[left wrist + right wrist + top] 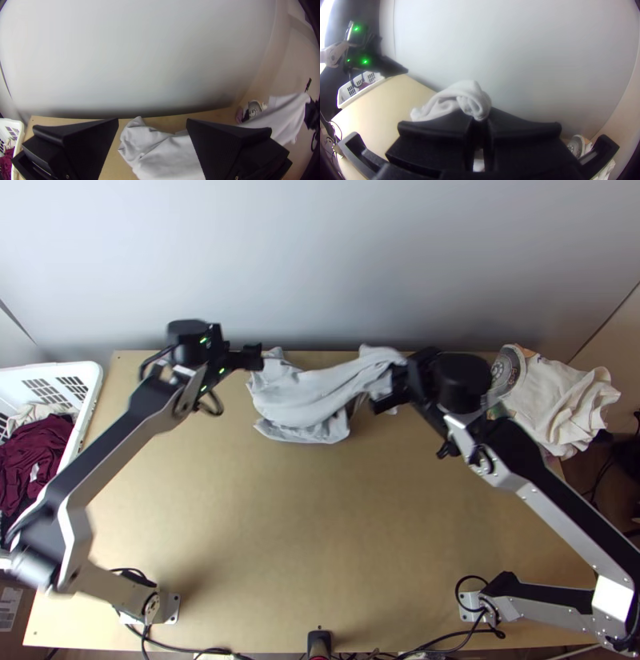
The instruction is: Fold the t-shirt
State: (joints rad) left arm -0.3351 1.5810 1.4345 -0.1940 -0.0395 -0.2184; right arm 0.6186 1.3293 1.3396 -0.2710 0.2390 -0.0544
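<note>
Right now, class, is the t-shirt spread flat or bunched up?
Bunched up: the pale t-shirt shows loose, overlapping folds near the table's far edge, one end pinched in the right gripper.

At upper centre of the frame, we see the t-shirt (300, 400) over the desk (320, 540), a wall (320, 260) behind, clothes (36, 456) in a basket (90, 376) at left, a cloth pile (556, 400) at upper right.

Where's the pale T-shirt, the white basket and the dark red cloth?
Pale T-shirt (300, 404): top view, on its bunched middle.
White basket (52, 370): top view, on its far rim.
Dark red cloth (44, 440): top view, on its crumpled middle.
</note>
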